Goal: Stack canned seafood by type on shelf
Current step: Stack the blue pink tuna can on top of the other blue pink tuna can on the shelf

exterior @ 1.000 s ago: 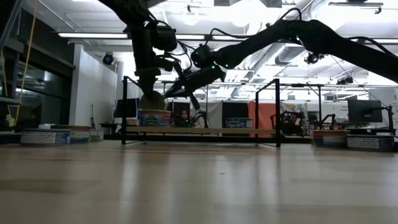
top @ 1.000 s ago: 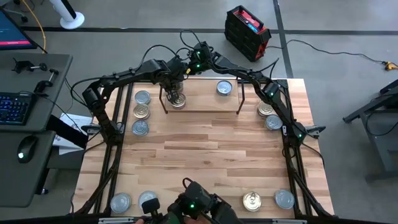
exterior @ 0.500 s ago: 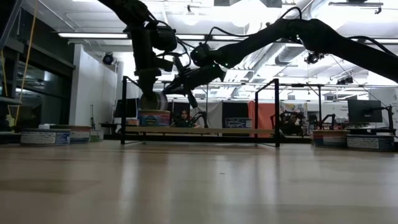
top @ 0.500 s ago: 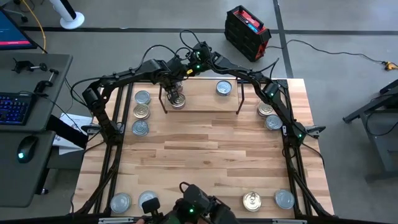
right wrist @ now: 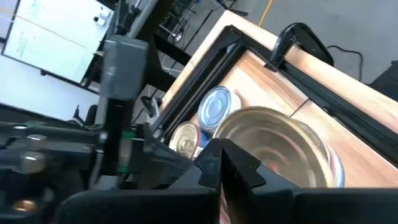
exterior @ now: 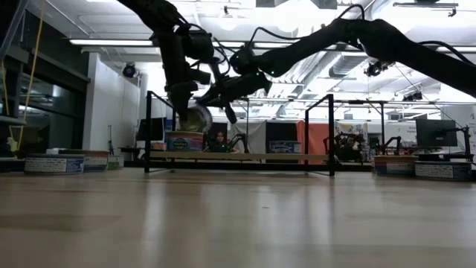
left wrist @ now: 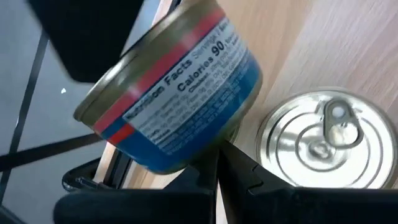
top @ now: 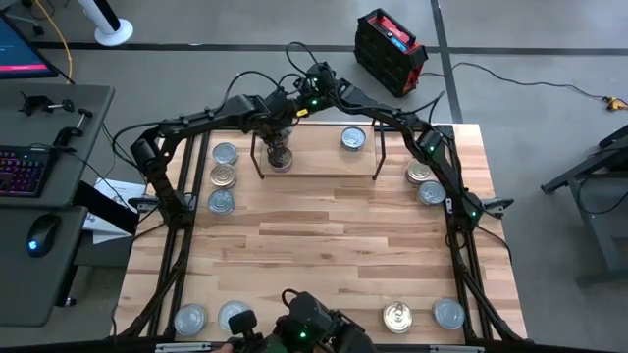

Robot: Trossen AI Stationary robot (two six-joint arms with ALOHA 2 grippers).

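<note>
My left gripper is over the left end of the shelf, shut on a blue-and-red labelled tin. The tin also shows tilted in the low view. Under it a silver-lidded tin with a pull tab sits flat on the shelf board. Another tin sits on the shelf's far right. My right gripper is shut and empty just beyond the shelf's far edge. It points at the tilted tin's round face. My left gripper comes from above, pointing down. Its fingertips close together at the tin's lower rim; how the rim lies between them is hidden by the tin. The tin is tipped on edge beside and partly over the shelf tin's lid.
Loose tins lie on the table left of the shelf, right of it and along the near edge. The black frame rims the table. The shelf's wire uprights stand at its ends.
The tin under my left gripper has tipped further on edge. Its round face has turned to show in the low view, and it has shifted a little sideways over the shelf tin. My right gripper has risen slightly.
</note>
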